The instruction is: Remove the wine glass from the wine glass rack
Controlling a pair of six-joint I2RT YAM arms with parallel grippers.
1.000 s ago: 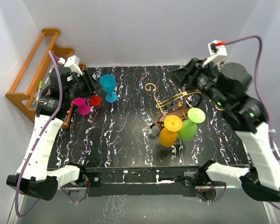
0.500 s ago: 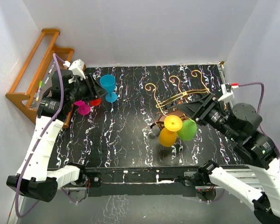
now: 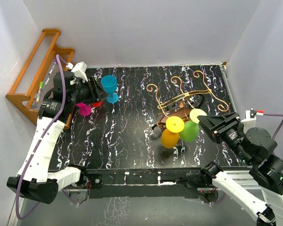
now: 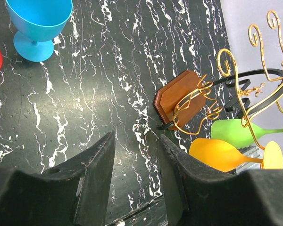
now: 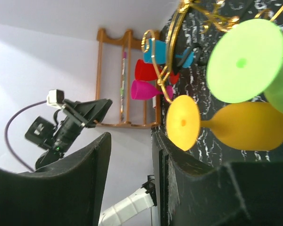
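The wine glass rack [image 3: 179, 100] is gold wire with curly ends on a dark brown wooden base [image 4: 179, 96], mid-table. An orange glass [image 3: 170, 137] and a green glass [image 3: 189, 131] hang on it, feet up. My right gripper [image 3: 203, 121] is open and empty, just near-right of the green glass's foot [image 5: 245, 61]; the orange glass's foot [image 5: 183, 122] sits further left. My left gripper [image 3: 94, 92] is open and empty at the far left, apart from the rack. It also shows open in the left wrist view [image 4: 137, 137] and the right one in its view [image 5: 130, 135].
A blue glass [image 3: 109, 87] stands upright at the far left. A red glass [image 3: 96, 100] and a magenta glass [image 3: 84, 108] stand by the left gripper. An orange-brown stepped shelf [image 3: 37, 70] with pens leans at the left wall. White walls surround the table.
My right arm has pulled back from above the rack's far side to the near right, now pointing at the glasses' feet. My left gripper has shifted slightly right.
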